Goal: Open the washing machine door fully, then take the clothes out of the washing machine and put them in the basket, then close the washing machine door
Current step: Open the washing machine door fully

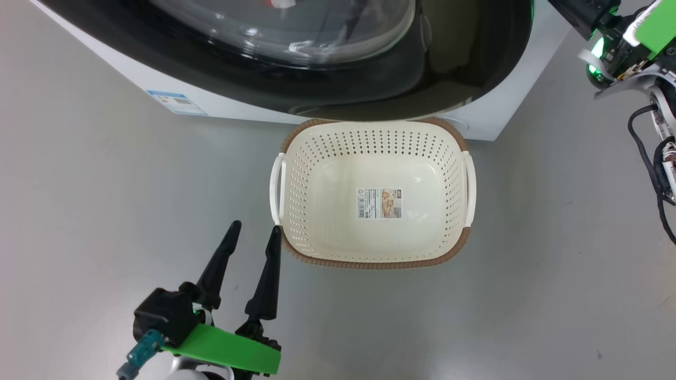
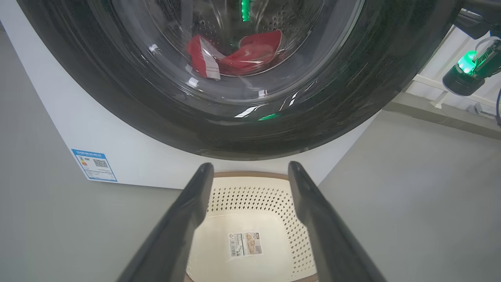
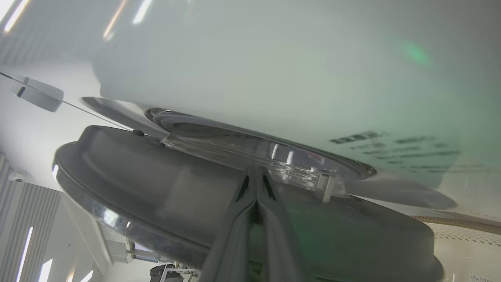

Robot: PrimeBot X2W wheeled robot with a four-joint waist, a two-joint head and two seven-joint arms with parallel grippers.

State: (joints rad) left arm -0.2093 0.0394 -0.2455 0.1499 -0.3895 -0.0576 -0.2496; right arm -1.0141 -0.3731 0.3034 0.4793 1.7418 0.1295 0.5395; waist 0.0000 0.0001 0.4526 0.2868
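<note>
head view: door-opening step under way, washing machine door (image 3: 156, 188) ajar, right hand (image 3: 255, 172) pressed together by its inner face; next calls for a wider swing. clothes (image 2: 250, 55) lying in the washing machine (image 2: 129, 156) behind the glass, left hand (image 1: 255, 227) spread and empty beside the basket (image 1: 369, 264). basket close under the door, maybe crowding the reach.

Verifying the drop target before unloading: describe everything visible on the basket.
The cream-white perforated plastic basket is a rounded rectangle with a brown woven-look rim, white side handles and a label sticker on its bottom. It stands upright and empty on the grey floor, its far edge close to the front of the big white washing machine. The open left pincer is by its near-left corner; contact cannot be told.
</note>
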